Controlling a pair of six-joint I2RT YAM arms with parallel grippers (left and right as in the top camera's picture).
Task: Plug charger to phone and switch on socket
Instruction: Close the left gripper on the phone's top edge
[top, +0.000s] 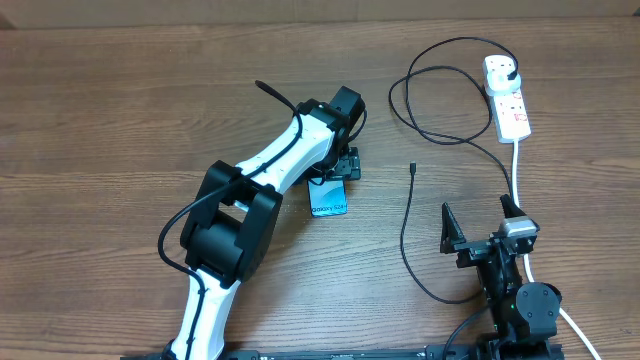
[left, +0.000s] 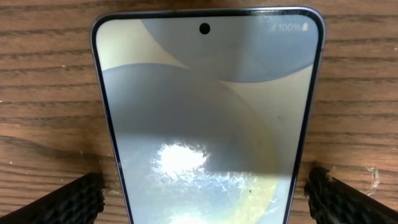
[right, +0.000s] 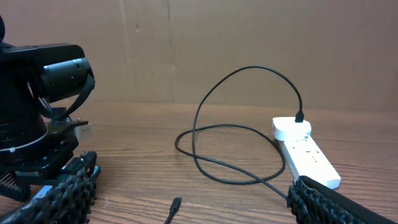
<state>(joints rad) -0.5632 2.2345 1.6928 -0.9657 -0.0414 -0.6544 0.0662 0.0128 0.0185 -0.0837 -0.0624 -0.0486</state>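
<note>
**While the left jaws straddle the phone (top: 328, 197), the cable tip lies loose**

Seen from overhead, the left gripper (top: 340, 172) covers most of the phone; only a blue end w/ dark text shows. The left wrist cam adds what overhead can't. The screen is face-up, w/ a camera hole at the top, and the black pads (left: 62, 199) stand wide apart, one beside each long edge (contact can't be told).

The right gripper (top: 478, 218) sits near the table's (top: 120, 120) front edge, jaws apart, holding nothing.

Overhead shows most of the charger's (top: 405, 240) run. Its plug is seated in the power strip (top: 510, 105) at far right, and its tip rests on bare wood between phone and right gripper, apart from both. Only the right wrist cam shows the cable arching up off the plug.
</note>
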